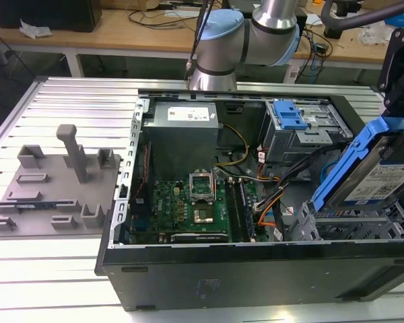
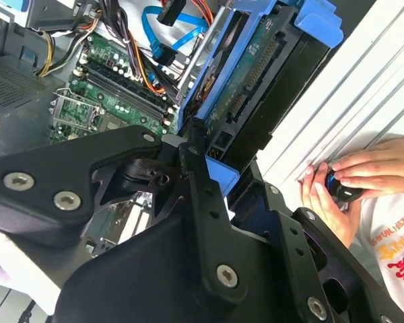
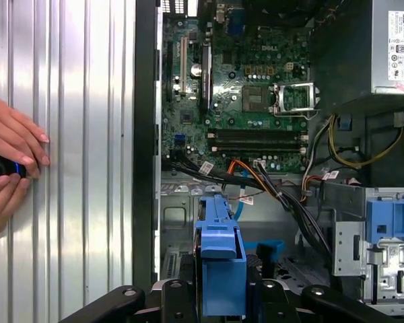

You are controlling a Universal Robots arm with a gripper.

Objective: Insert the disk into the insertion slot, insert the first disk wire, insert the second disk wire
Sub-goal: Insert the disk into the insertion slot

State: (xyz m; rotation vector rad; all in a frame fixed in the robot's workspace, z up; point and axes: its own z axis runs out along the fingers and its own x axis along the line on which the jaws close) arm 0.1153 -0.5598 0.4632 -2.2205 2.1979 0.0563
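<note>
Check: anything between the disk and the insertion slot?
Nothing visible. The disk, tilted in the gripper, has its lower end just above the insertion slot. Cables run beside the slot, on its motherboard side.

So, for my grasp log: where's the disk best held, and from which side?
Probably at its raised end, on the blue caddy, coming from above. The disk tilts, lower end toward the insertion slot, so that end should stay free; the gripper holds it so.

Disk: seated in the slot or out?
Out. The silver hard drive in its blue plastic caddy hangs tilted above the low grey perforated metal cage in the exterior view, held in the black gripper.
</note>
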